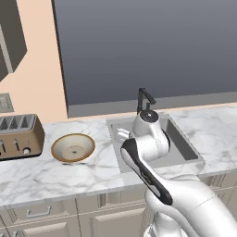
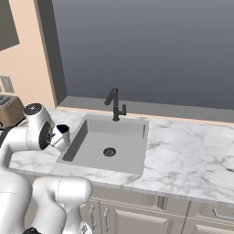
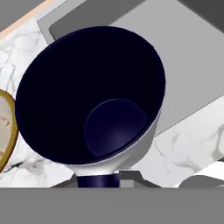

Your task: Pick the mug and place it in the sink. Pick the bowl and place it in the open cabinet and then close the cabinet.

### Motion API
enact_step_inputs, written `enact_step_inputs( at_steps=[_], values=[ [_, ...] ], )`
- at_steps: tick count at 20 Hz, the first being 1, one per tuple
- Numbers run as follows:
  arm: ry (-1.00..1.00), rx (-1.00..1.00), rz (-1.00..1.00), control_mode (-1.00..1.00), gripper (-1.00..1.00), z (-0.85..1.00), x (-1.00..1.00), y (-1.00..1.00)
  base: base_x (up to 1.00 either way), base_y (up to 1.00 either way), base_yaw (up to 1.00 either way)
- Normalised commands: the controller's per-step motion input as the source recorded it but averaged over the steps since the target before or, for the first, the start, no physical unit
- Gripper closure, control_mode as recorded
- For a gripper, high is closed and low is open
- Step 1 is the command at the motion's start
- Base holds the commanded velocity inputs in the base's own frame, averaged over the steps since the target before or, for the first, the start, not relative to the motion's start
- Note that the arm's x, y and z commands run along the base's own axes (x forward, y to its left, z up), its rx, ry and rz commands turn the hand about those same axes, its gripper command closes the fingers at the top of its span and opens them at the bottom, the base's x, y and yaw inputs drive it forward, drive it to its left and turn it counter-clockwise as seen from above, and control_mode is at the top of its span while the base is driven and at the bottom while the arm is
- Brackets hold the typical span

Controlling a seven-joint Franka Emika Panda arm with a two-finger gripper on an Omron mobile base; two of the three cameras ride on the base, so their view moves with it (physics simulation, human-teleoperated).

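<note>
The mug (image 3: 92, 100), light-grey outside with a dark navy interior and dark handle, is clamped in the gripper (image 2: 61, 136) just beside the sink's (image 2: 137, 164) left edge, above the marble counter (image 2: 183, 155).

In the hand view the tool's fingertips show on both sides of the mug's handle, closed on it. The bowl (image 3: 5, 131) is cut by the left edge to a sliver of brown rim. In the left base view the arm covers part of the mug and the middle of the sink (image 1: 183, 143) — the drain is hidden too. The toaster (image 1: 18, 136) and the cabinet (image 1: 10, 39) are cut by the left edge. In the right base view the white wrist covers only part of the mug (image 2: 62, 131) — its light outside and dark opening show.
</note>
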Motion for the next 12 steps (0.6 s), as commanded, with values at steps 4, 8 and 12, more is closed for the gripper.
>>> enact_step_inputs(
  at_steps=[4, 8, 12],
  values=[
    [0.0, 0.1, 0.0, -1.0, 1.0, 0.0, 0.12, -0.71, 0.0, 0.0, 0.0],
    [0.01, 0.07, -0.01, -1.0, 1.0, -0.01, 0.2, -0.56, 0.0, 0.0, 0.0],
    [-0.01, 0.0, 0.0, -1.0, 1.0, -0.26, 0.25, -0.34, 0.0, 0.0, 0.0]
  ],
)
